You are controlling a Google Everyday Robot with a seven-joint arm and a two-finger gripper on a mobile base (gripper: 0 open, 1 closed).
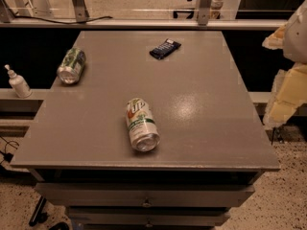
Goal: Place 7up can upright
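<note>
The 7up can (140,124) lies on its side near the front middle of the grey table (201,109). Its white end with the red and green logo points away from me, and its silver end faces the front edge. My gripper (287,87) shows as pale yellowish-white shapes at the right edge of the view, beyond the table's right side and well apart from the can. It holds nothing that I can see.
A mostly green patterned can (72,65) lies on its side at the table's left edge. A dark snack packet (164,48) lies at the back middle. A white pump bottle (17,82) stands on a ledge to the left. Drawers sit below the front edge.
</note>
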